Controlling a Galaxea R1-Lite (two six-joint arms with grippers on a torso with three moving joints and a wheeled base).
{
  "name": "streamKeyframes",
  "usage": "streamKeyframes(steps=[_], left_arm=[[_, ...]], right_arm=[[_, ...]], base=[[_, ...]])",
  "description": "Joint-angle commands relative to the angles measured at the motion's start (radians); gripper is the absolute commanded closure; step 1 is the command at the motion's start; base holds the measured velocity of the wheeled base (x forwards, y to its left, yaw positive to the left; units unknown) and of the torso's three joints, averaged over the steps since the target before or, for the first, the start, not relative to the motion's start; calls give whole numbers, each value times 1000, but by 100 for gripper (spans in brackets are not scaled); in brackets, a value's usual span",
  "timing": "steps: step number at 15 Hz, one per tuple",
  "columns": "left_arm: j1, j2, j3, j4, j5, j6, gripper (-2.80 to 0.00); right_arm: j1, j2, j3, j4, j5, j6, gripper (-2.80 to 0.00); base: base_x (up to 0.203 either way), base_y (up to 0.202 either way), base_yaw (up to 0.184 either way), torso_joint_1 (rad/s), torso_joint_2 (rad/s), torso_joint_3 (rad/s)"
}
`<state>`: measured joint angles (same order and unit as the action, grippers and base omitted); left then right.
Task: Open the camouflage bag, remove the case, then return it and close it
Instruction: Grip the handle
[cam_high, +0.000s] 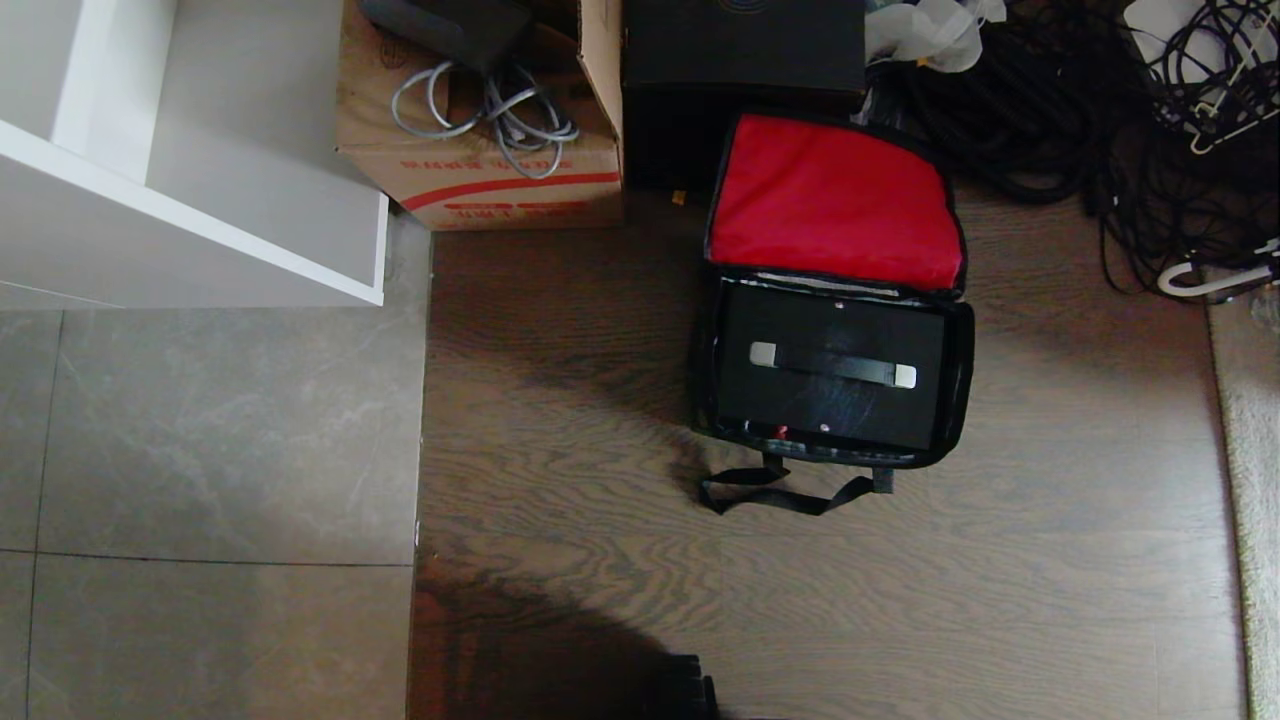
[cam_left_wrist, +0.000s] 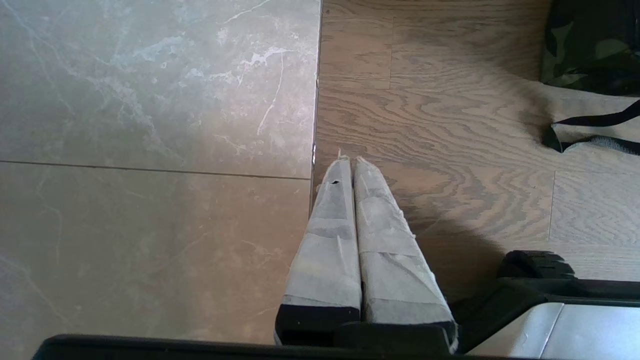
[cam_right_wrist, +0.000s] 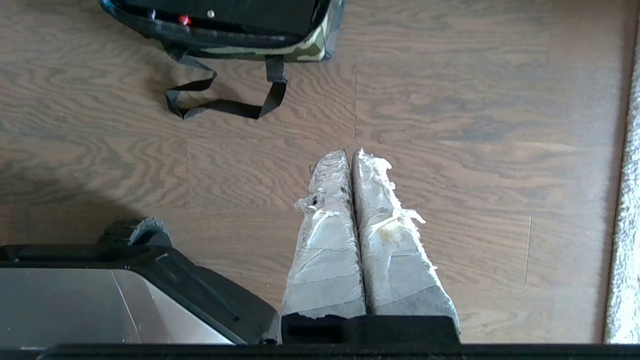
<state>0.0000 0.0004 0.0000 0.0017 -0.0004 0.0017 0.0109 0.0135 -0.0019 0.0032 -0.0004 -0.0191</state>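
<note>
The camouflage bag (cam_high: 962, 370) stands open on the wooden floor, its red-lined lid (cam_high: 835, 200) folded back. Inside it lies the black case (cam_high: 830, 400), its top handle (cam_high: 833, 365) with silver ends facing up. The bag's black strap (cam_high: 780, 492) trails on the floor in front. Neither arm shows in the head view. My right gripper (cam_right_wrist: 351, 154) hangs shut and empty over bare floor, short of the strap (cam_right_wrist: 225, 102) and the camouflage bag (cam_right_wrist: 305, 49). My left gripper (cam_left_wrist: 349, 160) is shut and empty, parked above the seam between tile and wood, with the bag's corner (cam_left_wrist: 590, 45) far off.
A brown cardboard carton (cam_high: 480, 140) with grey cables and a taller black box (cam_high: 740, 70) stand behind the bag. Tangled black cables (cam_high: 1100, 120) lie at the back right. A white shelf unit (cam_high: 200, 200) fills the back left. A pale rug edge (cam_high: 1250, 450) runs along the right.
</note>
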Motion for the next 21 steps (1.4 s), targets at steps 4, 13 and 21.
streamKeyframes(steps=[4,13,21], left_arm=[[0,1,0,0,0,-1,0],[0,0,0,0,-1,-1,0],[0,1,0,0,-1,0,0]], right_arm=[[0,-12,0,-2,0,1,0],[0,-12,0,-2,0,1,0],[0,-12,0,-2,0,1,0]], base=[[0,0,0,0,0,0],[0,0,0,0,0,0],[0,0,0,0,0,0]])
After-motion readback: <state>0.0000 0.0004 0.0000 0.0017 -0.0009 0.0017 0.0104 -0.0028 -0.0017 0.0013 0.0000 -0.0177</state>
